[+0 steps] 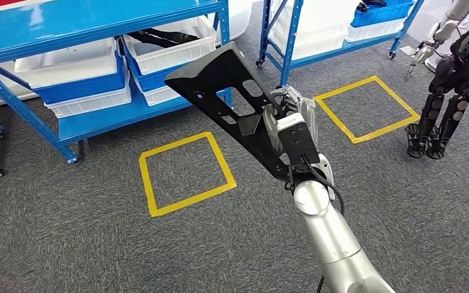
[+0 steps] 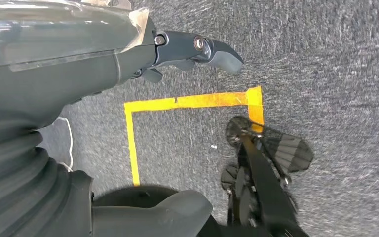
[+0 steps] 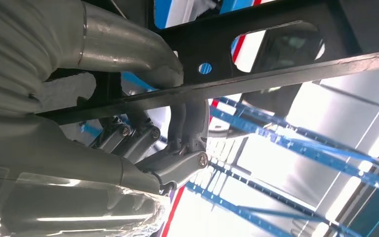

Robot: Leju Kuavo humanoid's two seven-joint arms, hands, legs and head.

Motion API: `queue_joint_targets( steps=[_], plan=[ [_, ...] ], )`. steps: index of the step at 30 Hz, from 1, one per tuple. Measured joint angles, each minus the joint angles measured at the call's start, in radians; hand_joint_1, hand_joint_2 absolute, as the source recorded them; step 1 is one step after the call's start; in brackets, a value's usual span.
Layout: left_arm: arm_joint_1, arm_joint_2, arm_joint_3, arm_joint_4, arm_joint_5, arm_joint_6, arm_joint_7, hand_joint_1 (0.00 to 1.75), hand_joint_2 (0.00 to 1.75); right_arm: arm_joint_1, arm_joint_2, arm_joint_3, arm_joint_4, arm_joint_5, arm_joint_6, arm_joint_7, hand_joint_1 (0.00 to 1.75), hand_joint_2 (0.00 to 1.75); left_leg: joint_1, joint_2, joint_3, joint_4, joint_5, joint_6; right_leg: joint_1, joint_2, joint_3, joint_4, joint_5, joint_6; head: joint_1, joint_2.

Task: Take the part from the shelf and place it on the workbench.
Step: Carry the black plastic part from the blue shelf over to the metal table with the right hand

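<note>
Evidently stiff and fairly light, the black part [image 1: 232,97] rides in the right hand [image 1: 287,125], gripped low, its long end overhanging; left hand [image 2: 128,54] holds nothing.

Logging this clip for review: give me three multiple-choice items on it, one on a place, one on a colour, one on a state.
1. Where is the black part?
A. in a bin
B. in the right hand
C. on the floor

2. What colour are the taped squares on the floor?
A. yellow
B. red
C. white

3. What is the left hand doing?
A. gripping the part
B. holding a bin
C. holding nothing

Key: 1 B, fingers wrap its bar; 2 A, both outlines are yellow; 3 C, it hangs above bare carpet.
</note>
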Motion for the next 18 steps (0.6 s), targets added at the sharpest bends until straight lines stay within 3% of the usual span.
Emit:
queue_joint_targets(
  steps=[1,2,4,6,8,10,12,14,16,17,18],
  plan=[
    [0.001,0.0,0.001,0.0,-0.001,0.001,0.003,0.0,1.75,0.007,-0.001,-0.001,-0.003,0.008,-0.002,0.004,1.75,1.75,0.0,-0.003,-0.019,0.043,-0.012,-0.001,0.001,0.012,-0.001,0.0,0.001,-0.001,0.0,0.0],
    [0.001,0.0,0.001,0.0,-0.002,0.001,0.005,0.0,1.75,0.014,-0.002,-0.003,-0.007,0.014,-0.004,0.008,1.75,1.75,0.001,-0.004,-0.021,0.049,-0.004,-0.001,0.001,0.025,-0.001,0.001,0.002,-0.001,0.0,0.0],
    [0.001,0.0,0.002,0.0,-0.003,0.002,0.007,0.0,1.75,0.025,-0.003,-0.006,-0.016,0.022,-0.007,0.013,1.75,1.75,0.005,-0.016,0.027,-0.046,0.059,0.004,0.0,0.051,-0.001,0.003,0.003,0.001,0.0,0.0],
    [0.0,0.0,0.003,0.0,-0.003,0.002,0.008,0.0,1.75,0.027,-0.004,-0.008,-0.025,0.025,-0.009,0.014,1.75,1.75,0.011,-0.066,0.089,-0.172,0.107,0.01,0.002,0.074,-0.005,0.005,0.007,0.007,0.001,0.0],
    [-0.001,0.0,0.004,0.0,-0.003,0.002,0.009,0.0,1.75,0.028,-0.004,-0.01,-0.032,0.026,-0.011,0.015,1.75,1.75,0.011,-0.096,0.108,-0.216,0.112,0.014,0.0,0.095,-0.015,0.005,0.014,0.019,0.0,0.0],
    [-0.002,-0.001,0.006,0.0,-0.003,0.002,0.01,0.0,1.75,0.033,-0.006,-0.012,-0.038,0.03,-0.011,0.016,1.75,1.75,0.008,-0.074,0.109,-0.224,0.119,0.023,-0.001,0.113,-0.025,0.002,0.022,0.034,-0.001,0.0],
    [-0.003,-0.002,0.007,0.0,-0.003,0.002,0.012,0.0,1.75,0.036,-0.008,-0.016,-0.045,0.037,-0.011,0.017,1.75,1.75,0.008,-0.047,0.113,-0.239,0.13,0.038,0.004,0.081,-0.047,0.03,0.007,0.038,0.003,0.0],
    [-0.003,-0.002,0.009,0.0,-0.005,0.002,0.014,0.0,1.75,0.04,-0.009,-0.018,-0.05,0.052,-0.01,0.017,1.75,1.75,0.004,-0.018,0.113,-0.246,0.135,0.048,0.007,0.024,-0.099,0.137,-0.047,0.029,0.009,0.0],
    [-0.003,-0.002,0.01,0.0,-0.01,0.002,0.016,0.0,1.75,0.053,-0.009,-0.021,-0.054,0.072,-0.009,0.019,1.75,1.75,-0.001,0.011,0.108,-0.246,0.134,0.051,0.007,0.003,-0.148,0.259,-0.099,0.023,0.012,0.0],
    [-0.003,-0.002,0.01,0.0,-0.014,0.002,0.017,0.0,1.75,0.063,-0.009,-0.023,-0.057,0.081,-0.01,0.021,1.75,1.75,-0.003,0.024,0.107,-0.246,0.134,0.051,0.007,-0.001,-0.149,0.278,-0.107,0.025,0.012,0.0],
    [-0.003,-0.002,0.01,0.0,-0.018,0.001,0.017,0.0,1.75,0.073,-0.01,-0.026,-0.061,0.09,-0.01,0.024,1.75,1.75,-0.004,0.037,0.106,-0.246,0.134,0.051,0.007,-0.005,-0.128,0.257,-0.1,0.03,0.012,0.0]
  ],
)
